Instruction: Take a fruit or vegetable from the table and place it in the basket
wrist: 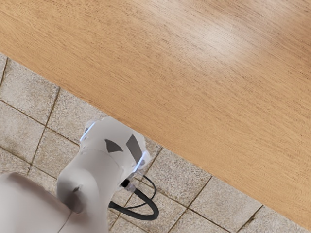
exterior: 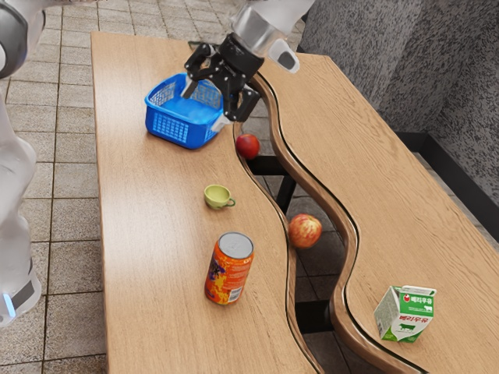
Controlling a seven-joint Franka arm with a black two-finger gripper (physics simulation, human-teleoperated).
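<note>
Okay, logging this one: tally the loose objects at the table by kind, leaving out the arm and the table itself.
Fruit: 2 (round red fruit, mottled red-and-yellow apple)
Basket: 1 (blue plastic basket)
Cup: 1 (small yellow-green cup)
Drink can: 1 (orange can)
Carton: 1 (green-and-white milk carton)
Total: 6

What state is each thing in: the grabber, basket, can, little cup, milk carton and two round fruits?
Gripper: open, by the basket
Basket: upright, open-topped
Can: standing upright
Cup: mouth up
Carton: standing upright
Dark red fruit: outside the basket
Red-yellow fruit: outside the basket
</note>
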